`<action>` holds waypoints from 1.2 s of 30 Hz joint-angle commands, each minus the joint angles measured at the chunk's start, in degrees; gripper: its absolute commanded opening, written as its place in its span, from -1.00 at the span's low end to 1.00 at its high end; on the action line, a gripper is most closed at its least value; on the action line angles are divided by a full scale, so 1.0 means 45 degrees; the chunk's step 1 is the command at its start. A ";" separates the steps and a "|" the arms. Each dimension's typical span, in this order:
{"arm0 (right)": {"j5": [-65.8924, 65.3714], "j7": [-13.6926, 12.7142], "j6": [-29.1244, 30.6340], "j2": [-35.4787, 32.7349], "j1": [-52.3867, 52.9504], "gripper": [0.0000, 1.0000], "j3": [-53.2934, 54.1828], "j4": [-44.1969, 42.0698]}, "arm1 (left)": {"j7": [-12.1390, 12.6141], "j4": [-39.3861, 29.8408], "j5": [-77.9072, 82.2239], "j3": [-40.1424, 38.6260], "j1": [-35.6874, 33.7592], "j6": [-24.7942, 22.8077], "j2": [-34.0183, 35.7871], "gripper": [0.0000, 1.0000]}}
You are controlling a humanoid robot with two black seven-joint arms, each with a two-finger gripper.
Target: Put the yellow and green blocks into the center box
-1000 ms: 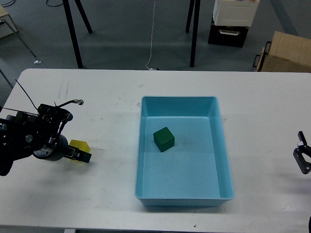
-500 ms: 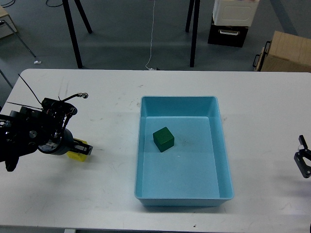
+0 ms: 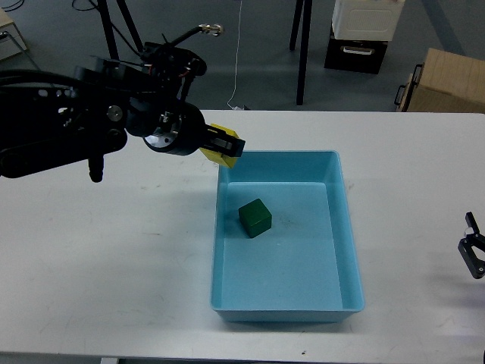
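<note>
Left gripper (image 3: 225,145) clamped on yellow block (image 3: 220,148), lifted at ten o'clock of light blue tray (image 3: 349,227) for dropping beside green block (image 3: 255,218) (right gripper (image 3: 474,251) idle, fingers indistinct).

This looks like a robotics lab or test workshop. A plain white bench (image 3: 114,288), scuffed with dark marks, stands on a grey floor (image 3: 61,76). Beyond its far edge stand black stand legs (image 3: 301,53), with a thin cable (image 3: 238,53) trailing down, a white-and-black storage bin (image 3: 364,34) at far right and a brown wooden cabinet (image 3: 447,82) beside it.
</note>
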 commanded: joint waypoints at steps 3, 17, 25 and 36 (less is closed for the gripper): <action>-0.0889 0.0000 0.0000 -0.0021 0.0020 1.00 0.0034 -0.0014 | -0.0071 0.1826 -0.0134 0.1618 0.0221 0.0001 -0.3406 -0.94; -0.0889 0.0020 0.0000 -0.0197 -0.0038 1.00 0.0015 0.0025 | -0.0618 0.2824 -0.0114 0.1914 0.1649 0.0001 -0.4133 0.56; -0.0889 0.0020 0.0000 -0.0197 -0.0077 1.00 0.0034 0.0025 | -0.0950 0.2824 -0.0211 0.1680 0.1220 0.0001 -0.3781 0.74; -0.0889 0.0098 0.0000 -0.0216 0.0156 1.00 0.0464 0.0025 | -0.2454 0.2688 -0.0719 -0.6574 0.3480 0.0001 -0.1418 0.76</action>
